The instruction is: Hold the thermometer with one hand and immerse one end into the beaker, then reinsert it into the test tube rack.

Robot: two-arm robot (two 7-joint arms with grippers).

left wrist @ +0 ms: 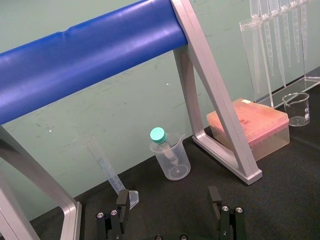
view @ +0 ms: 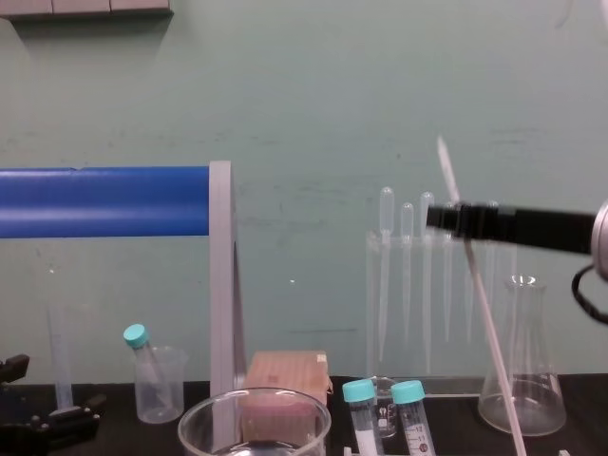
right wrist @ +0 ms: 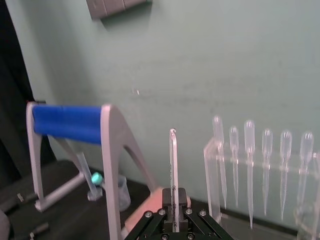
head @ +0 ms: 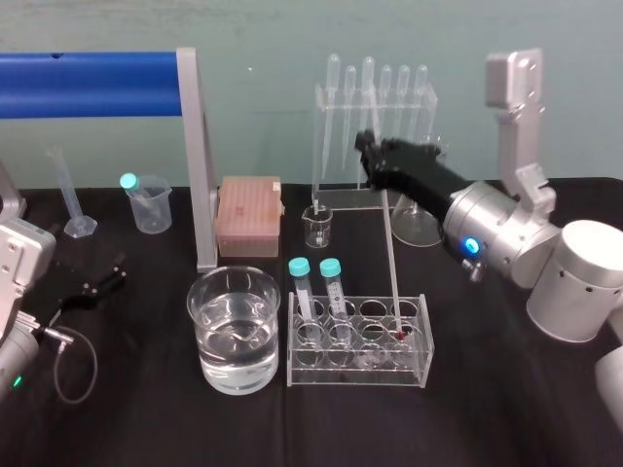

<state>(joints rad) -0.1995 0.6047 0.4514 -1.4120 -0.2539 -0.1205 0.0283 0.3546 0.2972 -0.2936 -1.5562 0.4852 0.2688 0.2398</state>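
Left hand (left wrist: 168, 199) idles far left, fingers (left wrist: 122, 200) apart. Up front, the beaker (head: 206, 321) of water (head: 234, 348), rack (head: 360, 376) just beside it. Thermometer (head: 391, 263) leans, tip seemingly in a back rack hole, right hand (head: 375, 167) clamped high on it.

The beaker (head: 234, 331) is clear, glossy glass; the thermometer (head: 393, 263), a thin whitish glass rod. The test tube rack (head: 331, 375) looks like smooth transparent plastic. The right end effector (head: 368, 154) is matt black — its arm (head: 506, 233) smooth silver metal — and the tabletop (head: 487, 418) wears matt black cloth.
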